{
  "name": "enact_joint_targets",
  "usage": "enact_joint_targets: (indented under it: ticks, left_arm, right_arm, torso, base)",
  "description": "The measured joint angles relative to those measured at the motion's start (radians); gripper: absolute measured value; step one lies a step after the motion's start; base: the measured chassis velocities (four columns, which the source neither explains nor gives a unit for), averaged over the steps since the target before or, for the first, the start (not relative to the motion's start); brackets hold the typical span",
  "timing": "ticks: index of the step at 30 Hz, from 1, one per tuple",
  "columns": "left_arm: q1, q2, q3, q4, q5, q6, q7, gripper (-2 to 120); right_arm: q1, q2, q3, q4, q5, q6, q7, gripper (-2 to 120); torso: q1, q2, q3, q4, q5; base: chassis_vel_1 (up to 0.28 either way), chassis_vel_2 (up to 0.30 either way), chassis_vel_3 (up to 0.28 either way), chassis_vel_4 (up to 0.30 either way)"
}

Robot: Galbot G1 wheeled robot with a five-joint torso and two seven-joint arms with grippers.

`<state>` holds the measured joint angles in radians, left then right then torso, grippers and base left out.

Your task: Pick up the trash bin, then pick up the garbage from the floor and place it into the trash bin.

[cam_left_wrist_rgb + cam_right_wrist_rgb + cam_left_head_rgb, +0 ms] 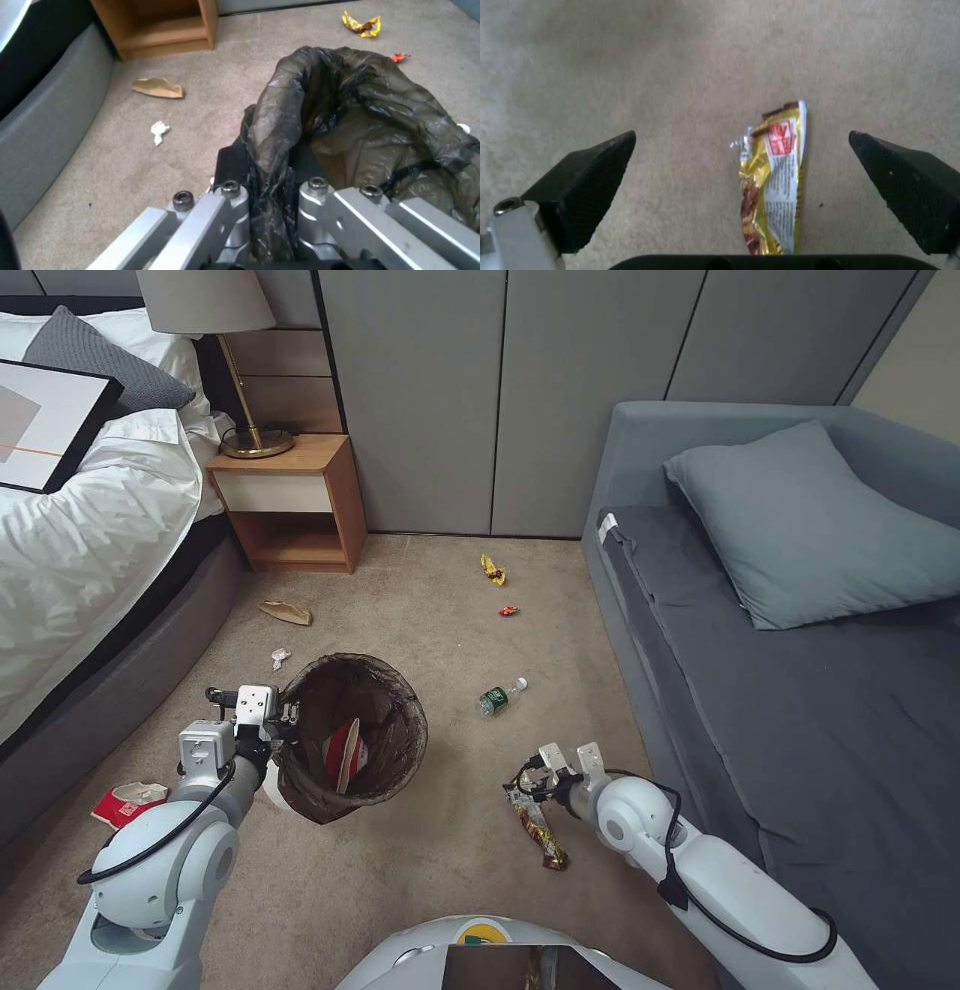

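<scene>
The gold snack wrapper (772,180) lies flat on the floor (440,860) between the right claw (568,762) pads, which are spread wide apart. Its long axis runs 12 to 6 in the wrist view, crosswise to the closing line, sitting toward the 3 o'clock pad. The trash bin (350,735) is at about 9 o'clock from that claw, with the left claw (265,195) clamped on its liner rim and 1 red packet, I think, inside. The bottle (500,697) waits at 12.

Head camera looks down at the carpet (420,600); only the right wrist camera sits close above it
</scene>
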<state>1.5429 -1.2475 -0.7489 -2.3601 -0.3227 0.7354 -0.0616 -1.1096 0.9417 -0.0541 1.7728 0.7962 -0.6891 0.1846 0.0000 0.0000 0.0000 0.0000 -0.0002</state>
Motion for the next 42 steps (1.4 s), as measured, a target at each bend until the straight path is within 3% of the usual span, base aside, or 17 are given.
enact_joint_targets:
  ticks: [35,39,42]
  left_arm:
    - [0.000,0.001,-0.011,0.001,-0.004,0.000,0.003,7]
    - [0.000,0.005,-0.012,0.001,-0.006,0.000,0.003,7]
    - [0.001,0.007,-0.012,0.001,-0.008,0.000,0.003,7]
  right_arm:
    - [0.022,0.115,-0.037,-0.285,-0.162,0.060,-0.071,100]
    - [0.031,0.138,-0.046,-0.318,-0.187,0.068,-0.081,90]
    - [0.041,0.170,-0.051,-0.351,-0.208,0.074,-0.088,76]
  torso:
    - [0.000,0.000,0.000,0.0001,0.0002]
    - [0.000,0.000,0.000,0.0001,0.0001]
    - [0.000,0.000,0.000,0.0001,0.0002]
  base:
    - [0.000,0.000,0.000,0.000]
    - [0.000,0.000,0.000,0.000]
    - [0.000,0.000,0.000,0.000]
